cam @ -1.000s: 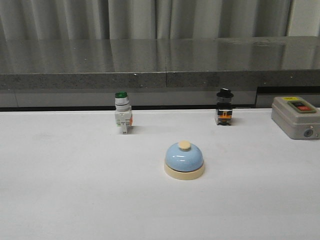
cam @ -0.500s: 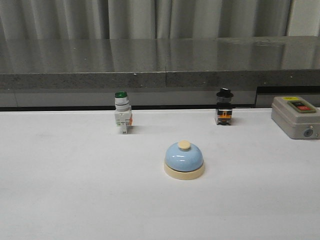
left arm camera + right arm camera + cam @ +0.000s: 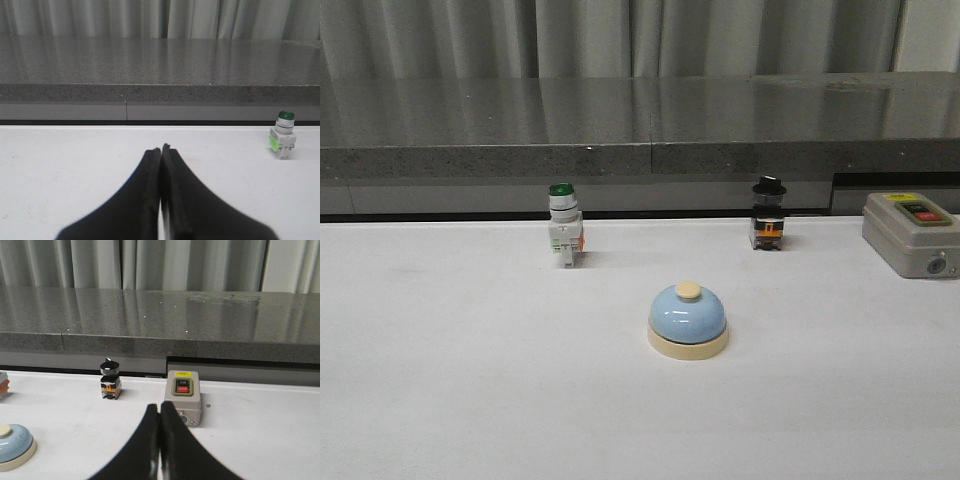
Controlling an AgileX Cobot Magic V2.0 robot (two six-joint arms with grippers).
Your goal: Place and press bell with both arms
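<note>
The bell sits upright on the white table, a light-blue dome on a cream round base with a cream button on top. In the front view it stands a little right of the middle of the table, with bare surface all round it and nothing touching it. Neither arm shows in that view.

Taking the bell as the centre of a clock in the front view, the green-capped switch stands at about 10 o'clock, near the back edge of the table. The black-capped switch stands at about 1 o'clock, also near the back edge. The grey box with a red button lies at about 2 o'clock, well apart, near the table's right side. A grey stone ledge runs behind them, with curtains beyond it.

The left claw has its two black fingers pressed together, tip to tip, pinching nothing. Its wrist camera shows the green-capped switch ahead, well apart, and no bell.

The right claw is likewise pressed together and holds nothing. In its wrist view the bell lies well apart from the fingertips, at about 8 o'clock from them, cut by the picture's edge. The grey box is just beyond the fingertips, the black-capped switch at about 11 o'clock.
</note>
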